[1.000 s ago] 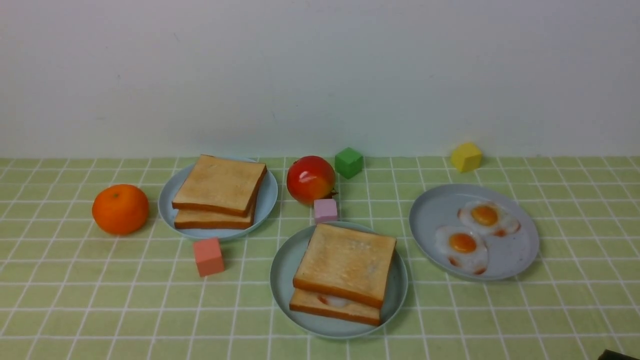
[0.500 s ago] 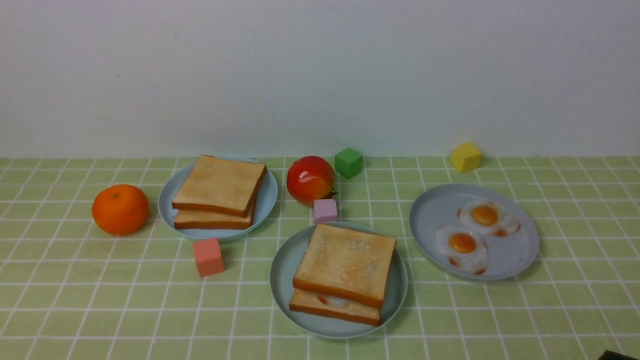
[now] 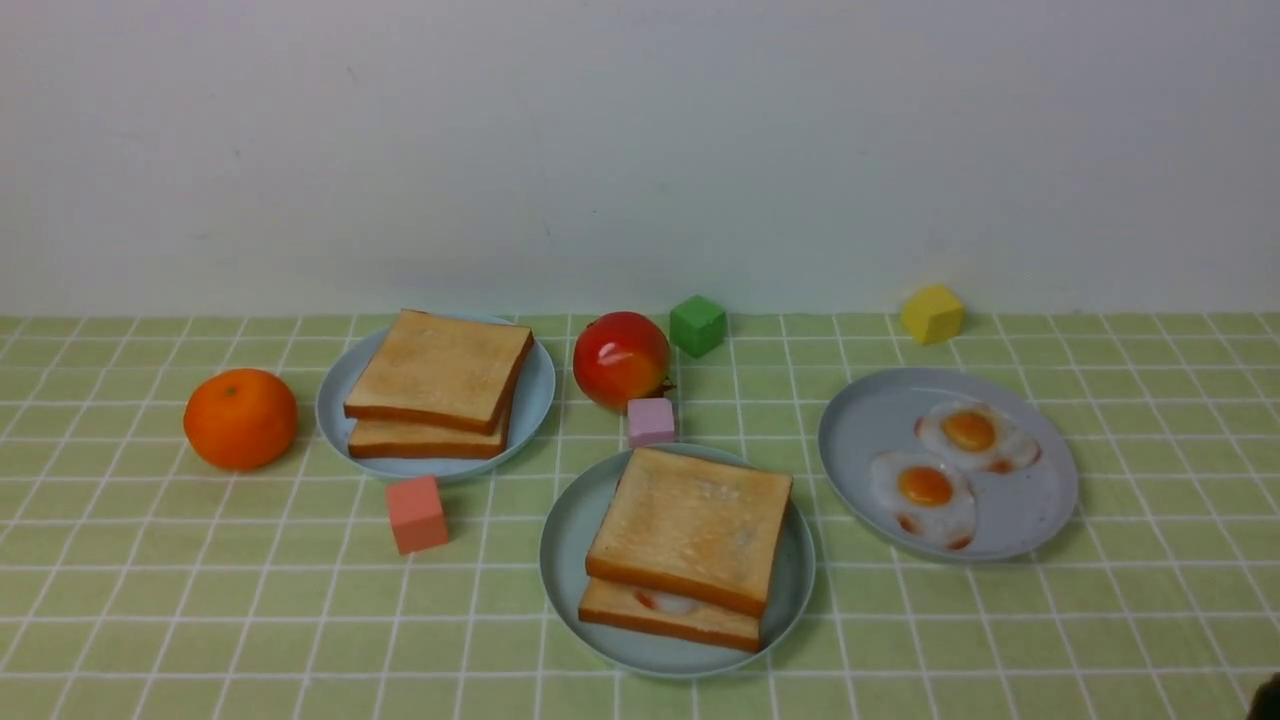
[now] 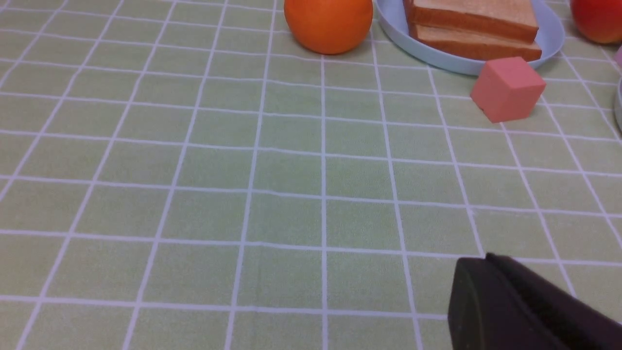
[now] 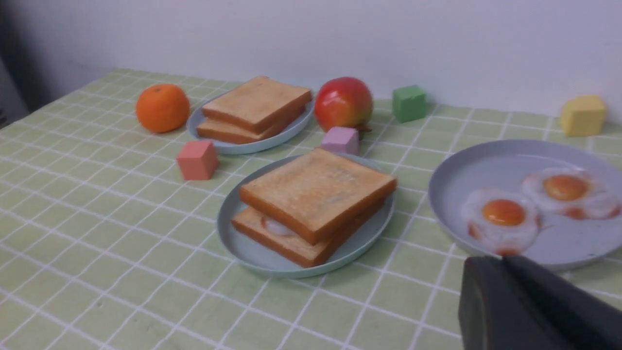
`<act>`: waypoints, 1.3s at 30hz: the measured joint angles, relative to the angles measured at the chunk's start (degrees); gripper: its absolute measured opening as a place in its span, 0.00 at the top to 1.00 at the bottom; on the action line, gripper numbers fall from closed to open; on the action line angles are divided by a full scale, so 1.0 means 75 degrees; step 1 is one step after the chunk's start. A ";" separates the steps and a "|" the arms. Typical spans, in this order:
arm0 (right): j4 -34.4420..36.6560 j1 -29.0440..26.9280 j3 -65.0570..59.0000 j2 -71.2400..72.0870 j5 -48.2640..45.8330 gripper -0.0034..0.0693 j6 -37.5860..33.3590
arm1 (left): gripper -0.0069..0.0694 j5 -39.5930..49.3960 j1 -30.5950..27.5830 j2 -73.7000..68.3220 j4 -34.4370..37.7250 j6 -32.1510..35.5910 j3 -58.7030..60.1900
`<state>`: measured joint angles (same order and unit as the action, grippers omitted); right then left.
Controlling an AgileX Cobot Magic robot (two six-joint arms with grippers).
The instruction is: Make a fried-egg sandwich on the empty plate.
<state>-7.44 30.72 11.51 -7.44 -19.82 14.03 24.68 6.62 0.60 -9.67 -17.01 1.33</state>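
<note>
The sandwich point(image 3: 688, 548) sits finished on the plate point(image 3: 563, 560), egg between its slices, well ahead of both tools point(image 5: 534, 311); nothing seems left. Each tool point(image 4: 525, 311) grips nothing, apparently pressed closed.

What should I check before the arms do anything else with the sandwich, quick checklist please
1. Sandwich on the teal plate: ok.
2. Egg between the slices: ok, white shows at the near edge.
3. Top slice aligned: not ok, slightly offset.
4. Spare toast stack clear of the teal plate: ok.
5. Left hand and right hand open or shut: both shut.
6. Pink cube near the teal plate's far rim: cannot tell if touching.
</note>
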 joint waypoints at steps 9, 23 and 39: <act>0.0161 -0.2296 -0.0847 0.0996 -0.0909 0.86 -0.0428 | 0.91 0.0000 0.0000 0.0000 0.0000 0.0000 0.0000; 0.0931 -0.3170 -0.1645 0.1077 -0.0392 0.83 -0.0454 | 0.90 -0.0001 0.0000 0.0006 0.0005 -0.0015 0.0005; 0.0945 -0.3170 -0.1645 0.1077 -0.0392 0.81 -0.0454 | 0.89 -0.0001 0.0000 0.0006 0.0005 -0.0015 0.0005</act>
<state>-0.35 6.94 -0.83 0.64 -22.76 10.62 24.68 6.62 0.65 -9.64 -17.12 1.37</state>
